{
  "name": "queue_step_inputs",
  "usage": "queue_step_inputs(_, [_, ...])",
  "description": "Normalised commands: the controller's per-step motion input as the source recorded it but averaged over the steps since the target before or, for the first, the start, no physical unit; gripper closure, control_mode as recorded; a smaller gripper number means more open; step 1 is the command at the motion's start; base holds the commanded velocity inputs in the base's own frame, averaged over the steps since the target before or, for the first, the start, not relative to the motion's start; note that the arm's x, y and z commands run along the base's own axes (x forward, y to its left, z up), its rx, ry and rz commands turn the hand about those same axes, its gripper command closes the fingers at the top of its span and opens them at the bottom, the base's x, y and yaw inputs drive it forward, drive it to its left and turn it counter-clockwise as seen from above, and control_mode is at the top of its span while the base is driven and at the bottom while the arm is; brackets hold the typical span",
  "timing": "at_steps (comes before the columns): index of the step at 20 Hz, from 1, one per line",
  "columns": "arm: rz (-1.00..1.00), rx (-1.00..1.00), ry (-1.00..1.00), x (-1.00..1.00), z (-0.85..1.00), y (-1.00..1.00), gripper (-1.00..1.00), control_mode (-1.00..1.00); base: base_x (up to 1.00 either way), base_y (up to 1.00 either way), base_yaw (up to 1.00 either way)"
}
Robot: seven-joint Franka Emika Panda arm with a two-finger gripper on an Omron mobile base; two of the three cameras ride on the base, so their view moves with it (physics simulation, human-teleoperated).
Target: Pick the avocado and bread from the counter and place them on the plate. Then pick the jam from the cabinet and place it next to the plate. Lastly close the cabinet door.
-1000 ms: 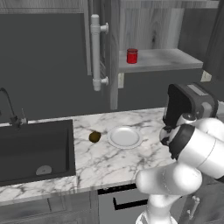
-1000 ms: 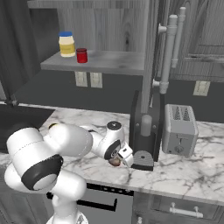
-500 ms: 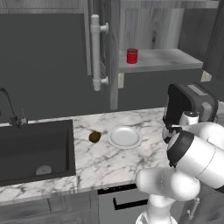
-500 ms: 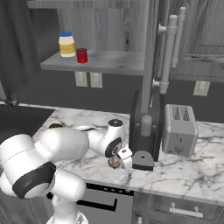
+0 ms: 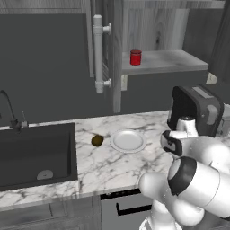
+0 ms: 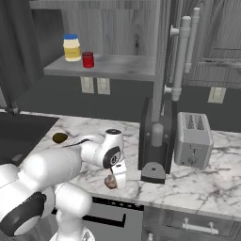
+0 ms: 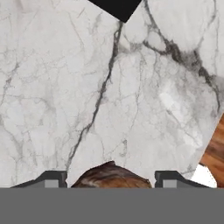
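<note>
Tool point(image 7: 109, 178) fingers flank the bread point(image 7: 110, 176) on the counter point(image 7: 87, 87); grip unclear.

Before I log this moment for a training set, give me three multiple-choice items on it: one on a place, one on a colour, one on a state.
1. Where does the avocado lie?
A. on the plate
B. on the counter, between sink and plate
C. on the cabinet shelf

2. What colour is the jam jar?
A. red
B. yellow
C. blue

3. How does the gripper stand to the bread?
A. high above the counter, far from it
B. one fingertip on either side of it, low at the counter
C. carrying it over the plate

Answers:
1 B: the left base view shows it on the counter, between the sink and the plate, apart from the plate.
2 A: it stands red on the cabinet shelf.
3 B: the hand view shows the bread between the fingertips, marble close beneath.
</note>
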Motion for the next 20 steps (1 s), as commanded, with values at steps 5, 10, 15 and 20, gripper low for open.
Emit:
queue_step_inputs(5, [-0.17, 0.0, 0.04, 0.0, 0.04, 0.09, 1.0, -1.0, 0.0, 0.0, 0.0])
queue_step_inputs(10, [-0.18, 0.0, -0.09, 0.01, 0.42, 0.01, 1.0, -1.0, 0.0, 0.0, 0.0])
queue_step_inputs(15, [-0.2, -0.01, -0.22, 0.21, 0.57, 0.35, 1.0, -1.0, 0.0, 0.0, 0.0])
queue_step_inputs(20, [-0.22, -0.05, -0.24, 0.23, 0.67, 0.6, 1.0, -1.0, 0.0, 0.0, 0.0])
